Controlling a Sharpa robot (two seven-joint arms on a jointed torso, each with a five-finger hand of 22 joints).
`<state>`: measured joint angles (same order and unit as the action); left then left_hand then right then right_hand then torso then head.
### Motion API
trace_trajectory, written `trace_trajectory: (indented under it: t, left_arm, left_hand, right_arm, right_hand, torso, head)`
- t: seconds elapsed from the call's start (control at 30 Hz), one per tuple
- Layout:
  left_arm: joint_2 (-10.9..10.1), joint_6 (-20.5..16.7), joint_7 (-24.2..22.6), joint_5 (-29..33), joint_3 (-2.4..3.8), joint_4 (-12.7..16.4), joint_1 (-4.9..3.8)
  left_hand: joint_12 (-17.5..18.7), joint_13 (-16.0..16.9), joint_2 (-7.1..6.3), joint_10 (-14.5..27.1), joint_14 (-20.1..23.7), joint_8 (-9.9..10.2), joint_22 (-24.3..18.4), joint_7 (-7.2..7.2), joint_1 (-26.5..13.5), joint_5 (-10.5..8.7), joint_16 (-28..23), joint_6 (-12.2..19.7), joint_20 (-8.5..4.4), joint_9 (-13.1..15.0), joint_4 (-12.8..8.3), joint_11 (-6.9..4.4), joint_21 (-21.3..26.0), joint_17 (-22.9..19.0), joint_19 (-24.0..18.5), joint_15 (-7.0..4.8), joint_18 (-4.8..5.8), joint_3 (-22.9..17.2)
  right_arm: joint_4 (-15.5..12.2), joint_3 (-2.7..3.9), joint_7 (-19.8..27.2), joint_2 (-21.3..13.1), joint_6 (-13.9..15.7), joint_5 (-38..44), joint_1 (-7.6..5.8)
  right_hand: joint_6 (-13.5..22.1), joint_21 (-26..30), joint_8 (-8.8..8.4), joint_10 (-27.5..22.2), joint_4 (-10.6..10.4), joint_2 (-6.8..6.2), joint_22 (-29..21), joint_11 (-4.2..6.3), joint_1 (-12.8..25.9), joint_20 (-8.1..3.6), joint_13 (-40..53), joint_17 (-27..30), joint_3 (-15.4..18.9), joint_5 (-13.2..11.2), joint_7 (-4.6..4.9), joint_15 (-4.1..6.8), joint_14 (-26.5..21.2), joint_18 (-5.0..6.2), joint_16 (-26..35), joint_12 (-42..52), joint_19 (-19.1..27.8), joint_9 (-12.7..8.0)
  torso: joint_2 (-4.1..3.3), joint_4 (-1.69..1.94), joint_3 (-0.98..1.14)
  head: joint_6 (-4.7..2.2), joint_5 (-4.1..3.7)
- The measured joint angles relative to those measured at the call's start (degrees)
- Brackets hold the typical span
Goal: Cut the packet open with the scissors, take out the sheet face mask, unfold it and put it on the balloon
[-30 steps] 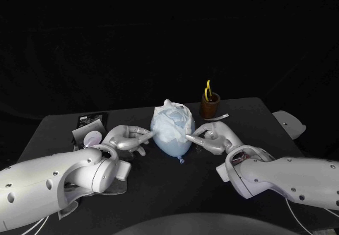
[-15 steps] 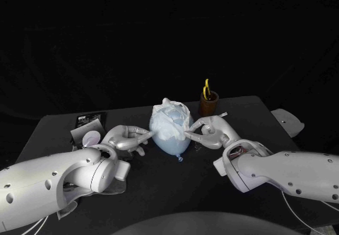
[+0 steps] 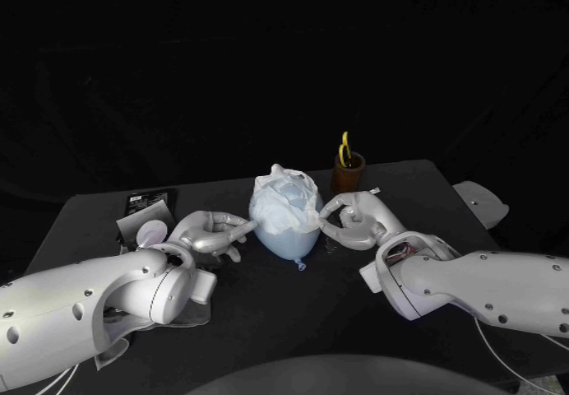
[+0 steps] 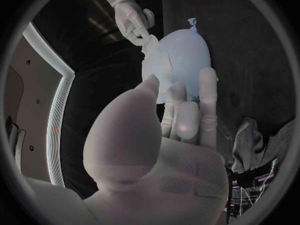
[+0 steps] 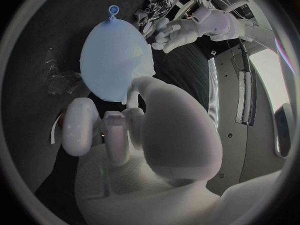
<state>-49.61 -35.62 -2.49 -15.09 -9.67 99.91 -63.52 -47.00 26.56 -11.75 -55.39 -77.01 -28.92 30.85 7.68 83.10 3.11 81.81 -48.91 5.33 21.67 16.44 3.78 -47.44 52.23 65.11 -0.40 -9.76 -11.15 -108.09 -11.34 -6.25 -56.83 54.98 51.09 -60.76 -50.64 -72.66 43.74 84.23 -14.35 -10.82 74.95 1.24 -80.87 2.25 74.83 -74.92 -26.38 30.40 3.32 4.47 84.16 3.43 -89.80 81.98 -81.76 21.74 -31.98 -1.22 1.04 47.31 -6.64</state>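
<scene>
— What do we have at the far left?
— The flat dark packet (image 3: 152, 200) lies on the black worktop (image 3: 297, 313), beyond our left arm. It carries pale print, but we cannot read any of it, nor make out a brand.
— And our left hand?
— Our left hand (image 3: 214, 232) grasps nothing. Its fingers are loosely apart, with the tips resting on the left flank of the pale blue rubber balloon (image 3: 284, 239), which lies mid-worktop between both hands. That hand sits where it did a second ago.
— So what changed?
— The right side. The white sheet face mask (image 3: 284, 197) is draped over the balloon's far end. A second ago our right hand (image 3: 356, 220) already had its fingers at the mask's right edge. Now it has shifted a little and pinches the mask's right edge between thumb and finger.
— Meaning?
— We judge we are at the last step: the mask is on, and its edge is being drawn to lie smooth.
— Further right?
— The yellow-handled scissors (image 3: 344, 151) stand in the brown cup (image 3: 349, 177), behind our right hand and untouched.
</scene>
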Motion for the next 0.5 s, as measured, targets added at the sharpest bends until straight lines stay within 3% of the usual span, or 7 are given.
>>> trace_trajectory:
  t: [0.1,0.13,0.2,0.3,0.5]
  left_arm:
    - [-0.04,0.04,0.07,0.0,0.0,-0.01,0.02]
    - [-0.05,0.05,0.08,-0.01,0.0,-0.01,0.03]
    - [-0.09,0.08,0.12,-0.01,0.0,-0.01,0.04]
    - [-0.16,0.12,0.16,-0.01,0.0,-0.02,0.06]
    - [-0.27,0.2,0.21,-0.01,0.0,-0.09,0.11]
  left_hand:
    - [0.0,-0.01,0.22,0.0,-0.2,0.0,0.0,0.0,0.22,0.0,0.0,0.0,0.0,0.0,0.0,0.0,0.0,0.18,0.0,0.2,0.01,0.0]
    - [0.0,-0.01,0.22,0.0,-0.2,0.0,0.0,0.0,0.22,0.0,0.0,0.0,0.0,-0.01,0.0,0.0,0.0,0.18,0.0,0.2,0.02,0.0]
    - [0.0,-0.01,0.22,0.0,-0.24,-0.16,0.01,0.0,0.22,0.0,0.12,0.0,-0.01,-0.01,0.0,0.0,-0.05,0.22,0.01,0.16,0.03,0.0]
    - [0.0,-0.01,0.22,0.0,-0.41,-0.29,0.05,0.0,0.22,0.0,0.28,0.0,-0.21,-0.01,0.0,0.0,-0.22,0.34,0.21,0.0,0.04,0.0]
    - [-0.25,-0.02,0.22,0.0,-0.4,-0.29,0.05,0.0,0.22,0.0,0.28,0.0,-0.21,-0.02,0.0,0.0,-0.22,0.53,0.22,0.0,0.06,0.0]
  right_arm:
    - [-0.08,0.0,-0.17,-0.25,0.0,0.06,0.0]
    - [-0.1,0.0,-0.22,-0.32,0.0,0.08,0.0]
    - [-0.12,0.0,-0.35,-0.51,0.01,0.1,0.0]
    - [-0.15,0.0,-0.6,-0.78,0.02,0.11,0.02]
    - [-0.31,0.0,-1.03,-1.06,0.03,-0.17,0.6]
  right_hand:
    - [0.55,-0.67,1.31,-0.01,2.49,-0.98,0.0,0.0,1.85,-0.06,0.16,-0.04,-6.68,-0.02,0.17,0.0,0.0,0.0,0.0,0.06,-0.06,0.34]
    - [0.63,-1.17,1.77,-0.04,5.05,-0.87,0.0,-0.02,3.08,-0.29,0.17,-0.04,-11.78,-2.17,0.11,0.0,0.0,0.0,0.0,0.34,-0.29,0.35]
    - [0.31,-1.79,2.42,-0.32,7.96,-0.4,0.0,-0.13,5.83,-0.29,0.17,-0.04,-17.29,-4.37,0.2,0.01,0.01,0.0,0.0,0.43,-0.36,0.38]
    - [-0.3,-2.22,2.85,-0.32,10.42,0.62,0.0,-0.12,8.94,-0.01,0.18,-0.04,-20.21,-5.02,0.43,0.0,0.01,-0.01,0.0,0.69,-0.65,0.34]
    - [-0.4,-2.87,2.99,-0.33,12.5,0.42,-0.02,-0.12,10.49,-0.1,0.17,-0.03,-21.28,-5.02,0.5,-0.01,0.0,-0.01,0.04,1.0,-0.74,-0.04]
  torso:
    - [0.01,-0.01,0.0]
    - [0.0,-0.01,0.0]
    - [0.0,0.0,-0.01]
    - [0.0,0.02,-0.02]
    - [-0.03,0.02,-0.05]
  head:
    - [-0.09,-0.21]
    - [-0.11,-0.27]
    - [-0.15,-0.46]
    - [-0.16,-0.6]
    - [-0.16,-0.82]
